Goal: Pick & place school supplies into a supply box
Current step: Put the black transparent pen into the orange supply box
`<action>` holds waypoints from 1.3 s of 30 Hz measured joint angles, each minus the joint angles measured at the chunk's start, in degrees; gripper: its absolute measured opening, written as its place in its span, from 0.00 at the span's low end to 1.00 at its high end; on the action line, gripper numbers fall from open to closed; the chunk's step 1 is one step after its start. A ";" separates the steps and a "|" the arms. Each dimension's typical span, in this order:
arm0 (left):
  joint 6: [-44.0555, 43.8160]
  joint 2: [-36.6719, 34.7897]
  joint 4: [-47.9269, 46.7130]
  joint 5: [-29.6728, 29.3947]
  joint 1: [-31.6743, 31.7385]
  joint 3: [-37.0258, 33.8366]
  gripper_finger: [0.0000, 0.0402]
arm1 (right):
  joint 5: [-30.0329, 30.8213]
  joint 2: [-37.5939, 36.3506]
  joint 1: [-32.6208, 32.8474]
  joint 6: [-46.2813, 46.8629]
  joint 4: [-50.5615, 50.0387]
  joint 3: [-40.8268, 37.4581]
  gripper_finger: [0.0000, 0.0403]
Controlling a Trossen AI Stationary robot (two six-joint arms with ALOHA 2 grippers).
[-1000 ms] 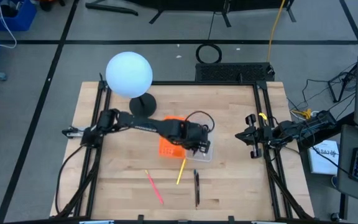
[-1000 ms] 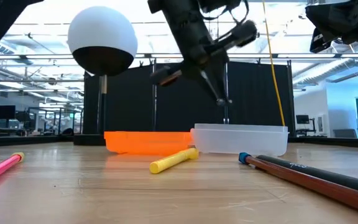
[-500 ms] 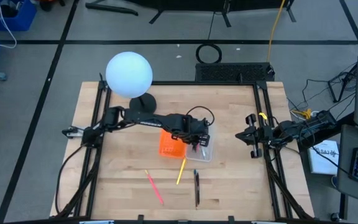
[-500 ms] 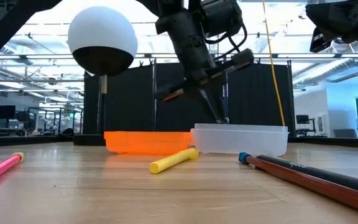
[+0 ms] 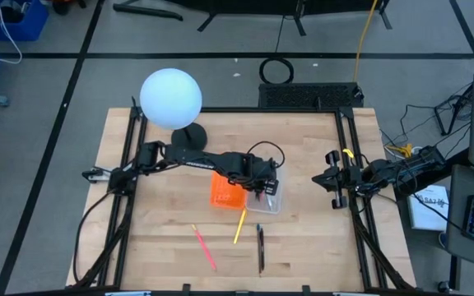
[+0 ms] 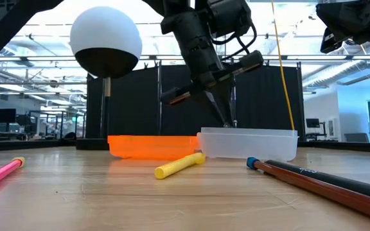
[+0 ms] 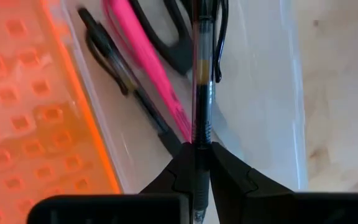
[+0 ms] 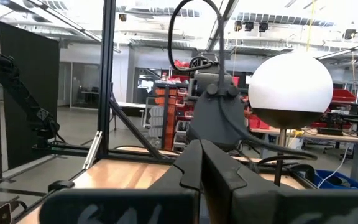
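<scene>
Now left tool (image 7: 196, 163) grips black pen (image 7: 202, 74) lengthwise over supply box (image 7: 263, 93).

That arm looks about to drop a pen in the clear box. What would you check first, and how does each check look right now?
1. Left gripper shut on black pen: ok.
2. Pen over clear box, not orange tray: ok.
3. Room left beside pink pen and scissors: ok.
4. Pen tip touching the box floor: cannot tell.
5. Right gripper parked at the table's right edge, clear: ok.

Grey floor (image 5: 48, 90) with dark lines, black curtain (image 6: 262, 102), bright ceiling lights (image 6: 37, 29), distant shelving (image 8: 166, 118)
</scene>
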 joint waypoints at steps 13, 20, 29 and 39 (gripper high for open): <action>1.75 0.35 -0.81 -1.69 0.53 0.02 0.09 | 0.07 0.00 0.00 0.02 -0.07 0.00 0.00; 1.41 2.23 -1.99 -0.79 0.05 -0.01 0.09 | 0.11 -0.01 0.01 0.04 -0.31 -0.02 0.00; 1.67 2.08 0.06 1.72 0.57 0.02 0.09 | 0.11 -0.02 0.00 0.00 -0.46 -0.01 0.00; 5.30 2.08 0.03 -0.16 -0.41 0.02 0.17 | 0.11 -0.02 0.00 0.02 -0.52 -0.02 0.00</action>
